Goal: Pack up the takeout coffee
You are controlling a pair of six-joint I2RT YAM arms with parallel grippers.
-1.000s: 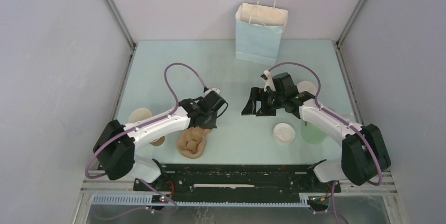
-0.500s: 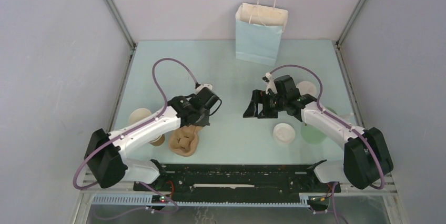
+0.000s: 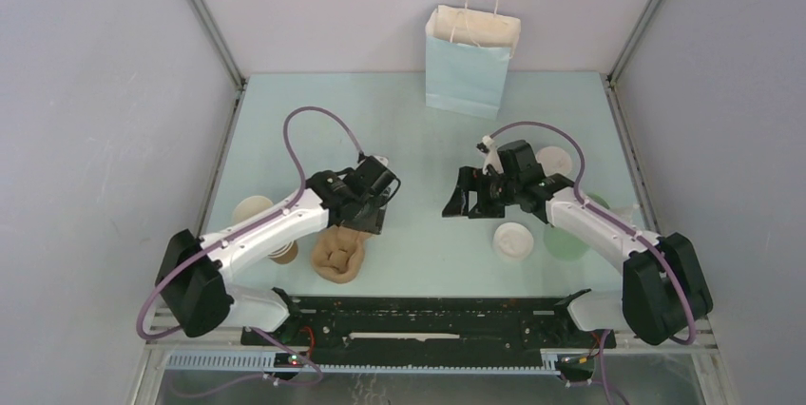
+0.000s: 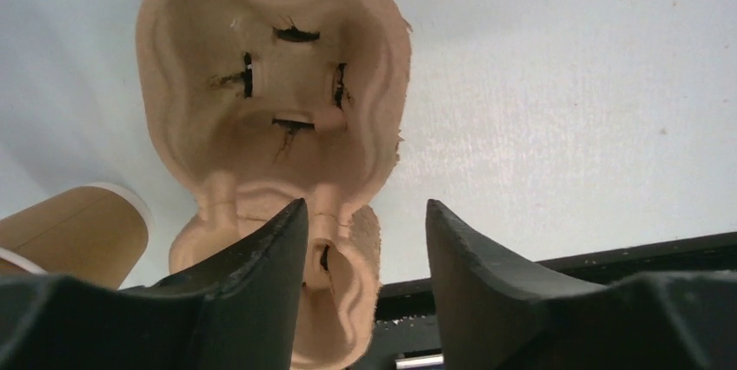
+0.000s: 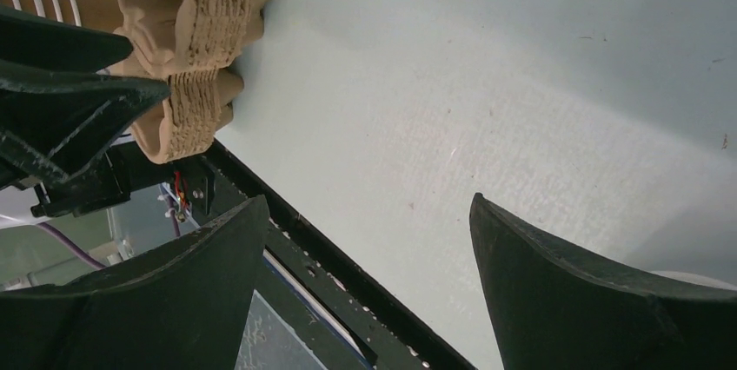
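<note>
The pale green worktop (image 3: 380, 101) is spanned by two arms. The left arm is stretched forward and bent inward, with the left gripper (image 3: 366, 218) pointed down over the far end of the one pulp carrier (image 3: 339, 258). Its fingers (image 4: 261, 266) are seen apart, with nothing clamped between them. The right arm is folded inward, and the right gripper (image 3: 463, 200) is held wide apart above bare worktop. One blue paper bag (image 3: 470, 58) is stood at the back. One pale green cup (image 3: 566, 243) is placed by the right arm, with one white lid (image 3: 513, 241) beside it. A nested stack of brown cups (image 3: 283, 253) is set just left of the carrier. The takeout coffee (image 3: 253, 209), apparently the single cup seen from above, is stood upright near the left edge, just beyond the stack.
</note>
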